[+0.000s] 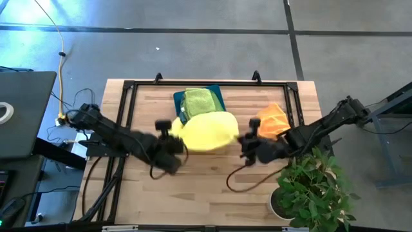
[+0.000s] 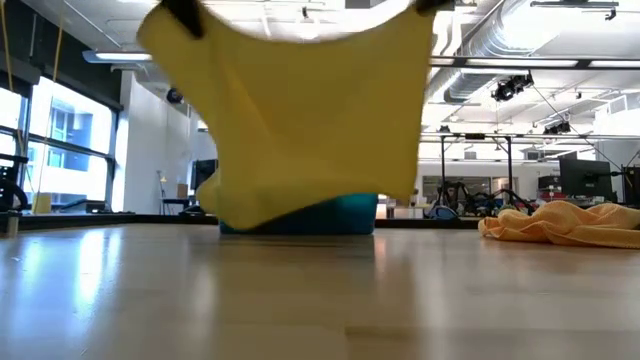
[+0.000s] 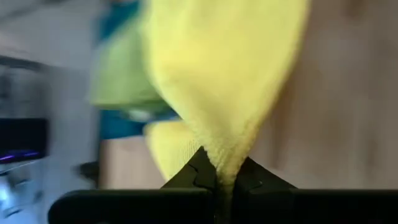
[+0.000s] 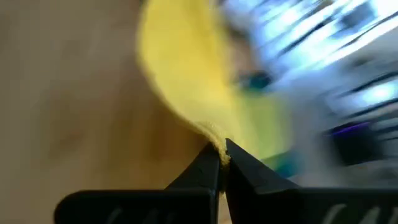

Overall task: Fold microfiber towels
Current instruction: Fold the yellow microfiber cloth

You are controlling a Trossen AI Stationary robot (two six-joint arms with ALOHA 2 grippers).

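Note:
A yellow microfiber towel [image 1: 205,131] hangs spread between my two grippers over the middle of the table. My left gripper [image 3: 225,180] is shut on its left upper corner and my right gripper [image 4: 222,163] on its right upper corner. In the low view the towel [image 2: 300,110] hangs as a broad sheet, with its lower edge just above the tabletop. A lime green towel [image 1: 198,100] lies in the teal bin [image 1: 217,95] at the far side. An orange towel [image 1: 273,119] lies crumpled on the table at the right. My left gripper pinches the yellow towel's upper left corner [image 3: 229,163] between its two fingers, slanting down from the table's left. The cloth bunches into a narrow fold at the fingers and hangs clear of the table. My right gripper pinches the towel's upper right corner [image 4: 212,138] between its two fingertips, coming from the table's right. Only a small tip of cloth sits between them. The top edge [image 2: 300,22] sags slightly between the two holds.
A potted plant [image 1: 309,187] stands at the table's near right corner, close to my right arm. A black frame [image 1: 129,96] runs along the far and left sides of the wooden table [image 1: 206,193]. Bare wood lies in front of the hanging towel.

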